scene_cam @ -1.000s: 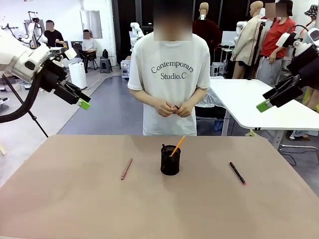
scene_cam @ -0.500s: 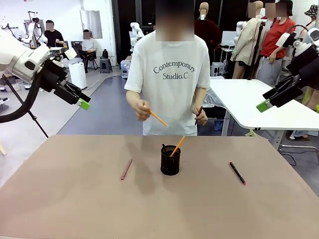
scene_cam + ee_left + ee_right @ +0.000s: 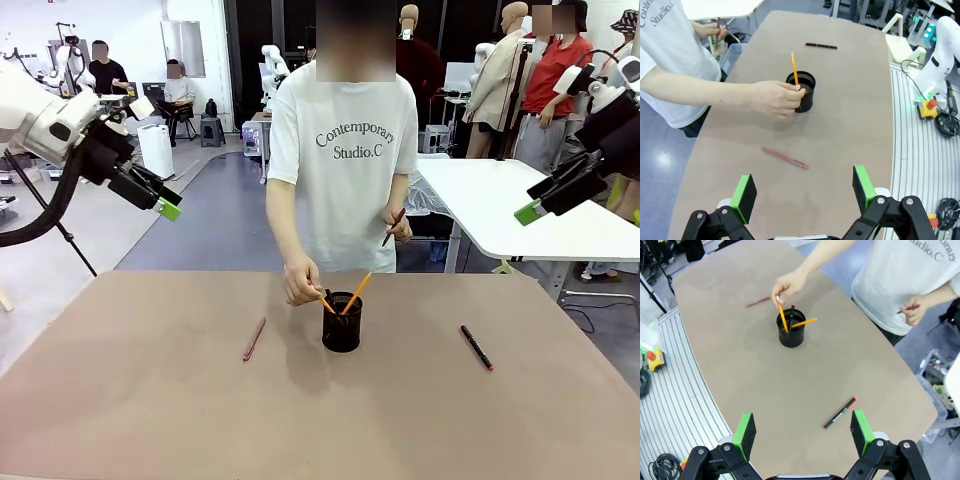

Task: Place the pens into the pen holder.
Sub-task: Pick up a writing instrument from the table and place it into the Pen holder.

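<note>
The black mesh pen holder (image 3: 342,322) stands mid-table with an orange-yellow pencil (image 3: 356,292) leaning in it. A person's hand (image 3: 301,285) holds a second orange pencil (image 3: 783,317) with its tip inside the cup; their other hand holds a reddish-brown stick (image 3: 394,227) at chest height. A reddish-brown pen (image 3: 254,339) lies on the table left of the cup. To its right lies a black pen with a red tip (image 3: 476,347). My left gripper (image 3: 804,187) and right gripper (image 3: 801,427) hang open and empty, high above the table's sides.
The brown table (image 3: 150,420) carries just the cup and the two loose pens. A white table (image 3: 500,205) stands behind on the right. The person stands at the far edge, arm over the middle.
The person's hand has come down from chest height with an orange pencil and now has it at the cup. Both arms have stayed still.
</note>
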`<state>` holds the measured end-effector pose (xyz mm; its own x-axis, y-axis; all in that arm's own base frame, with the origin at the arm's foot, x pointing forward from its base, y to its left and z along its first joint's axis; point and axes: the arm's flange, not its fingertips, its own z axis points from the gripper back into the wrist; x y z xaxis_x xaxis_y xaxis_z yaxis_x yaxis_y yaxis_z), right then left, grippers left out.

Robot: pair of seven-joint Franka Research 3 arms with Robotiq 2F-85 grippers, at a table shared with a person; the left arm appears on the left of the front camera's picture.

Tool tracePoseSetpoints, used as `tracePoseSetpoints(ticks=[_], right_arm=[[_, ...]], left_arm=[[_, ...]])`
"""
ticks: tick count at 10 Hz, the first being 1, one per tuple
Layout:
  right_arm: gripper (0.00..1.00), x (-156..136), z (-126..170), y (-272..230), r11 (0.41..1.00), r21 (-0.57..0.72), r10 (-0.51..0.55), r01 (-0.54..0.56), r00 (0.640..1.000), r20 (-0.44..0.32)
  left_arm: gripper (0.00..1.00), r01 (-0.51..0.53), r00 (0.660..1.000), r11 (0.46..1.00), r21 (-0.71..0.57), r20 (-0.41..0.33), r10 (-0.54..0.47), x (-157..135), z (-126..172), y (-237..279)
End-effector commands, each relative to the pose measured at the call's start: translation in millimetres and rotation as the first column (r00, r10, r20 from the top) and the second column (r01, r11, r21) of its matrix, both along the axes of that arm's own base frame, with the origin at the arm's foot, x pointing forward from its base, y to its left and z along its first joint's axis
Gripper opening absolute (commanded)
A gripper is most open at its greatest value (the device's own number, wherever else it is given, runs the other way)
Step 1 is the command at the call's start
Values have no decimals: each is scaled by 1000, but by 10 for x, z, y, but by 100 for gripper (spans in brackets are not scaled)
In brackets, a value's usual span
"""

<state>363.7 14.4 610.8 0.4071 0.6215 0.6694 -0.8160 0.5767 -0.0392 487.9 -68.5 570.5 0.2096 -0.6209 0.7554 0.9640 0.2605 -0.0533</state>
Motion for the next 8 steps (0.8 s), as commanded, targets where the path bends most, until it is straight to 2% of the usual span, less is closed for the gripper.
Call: tracePoseSetpoints(ticks=[1,8], right_arm=[[100,0,12,9,1000,16,2,-2,1000,-1],[100,0,12,9,1000,16,2,-2,1000,-1]], left_arm=[[100,2,1000,1000,5,3,-2,13,18,-4],[100,2,1000,1000,5,3,-2,13,18,-4]])
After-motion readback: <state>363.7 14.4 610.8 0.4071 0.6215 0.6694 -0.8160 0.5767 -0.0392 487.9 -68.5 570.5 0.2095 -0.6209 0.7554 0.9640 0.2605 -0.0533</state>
